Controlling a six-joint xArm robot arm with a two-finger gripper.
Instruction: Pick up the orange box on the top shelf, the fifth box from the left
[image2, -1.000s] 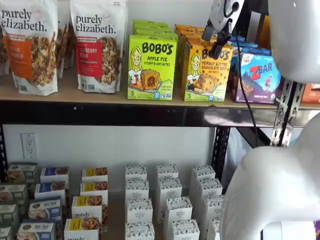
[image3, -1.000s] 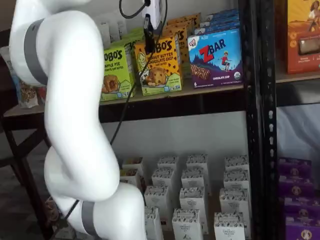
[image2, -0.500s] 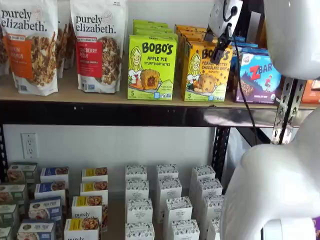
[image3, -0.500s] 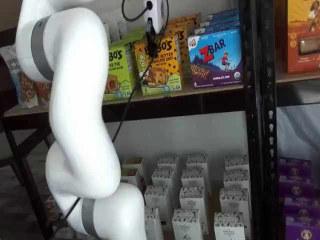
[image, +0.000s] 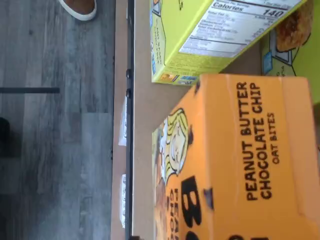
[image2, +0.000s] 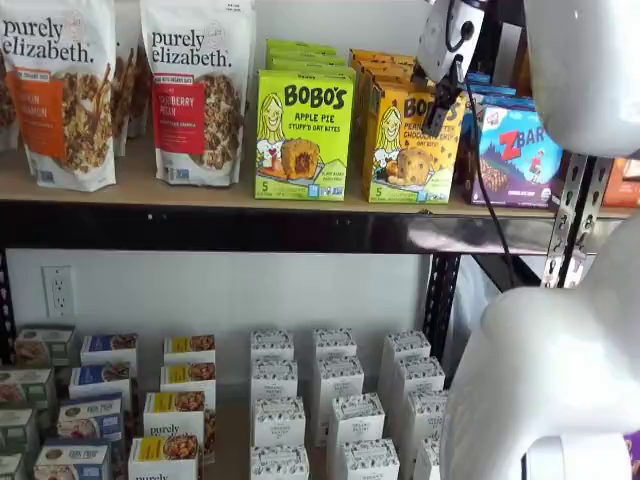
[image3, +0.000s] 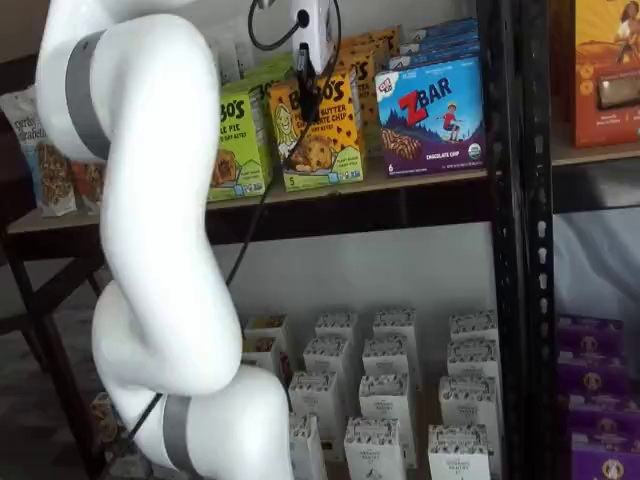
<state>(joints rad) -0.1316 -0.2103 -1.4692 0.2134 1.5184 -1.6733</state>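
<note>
The gripper (image2: 436, 108) hangs spread wide, empty. Just behind its fingers stands the orange box (image2: 410, 143) on the top shelf (image2: 200, 190).

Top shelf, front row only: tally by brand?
Purely Elizabeth bags: 2
Bobo's boxes: 2 (green box, orange box)
ZBar box: 1
Total: 5

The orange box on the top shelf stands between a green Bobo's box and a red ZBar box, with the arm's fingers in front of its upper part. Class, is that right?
Not quite. The ZBar box is blue, not red, as both shelf views show. The rest holds: the orange box stands on the top shelf beside the green Bobo's box, with the fingers in front of its upper part.
</note>
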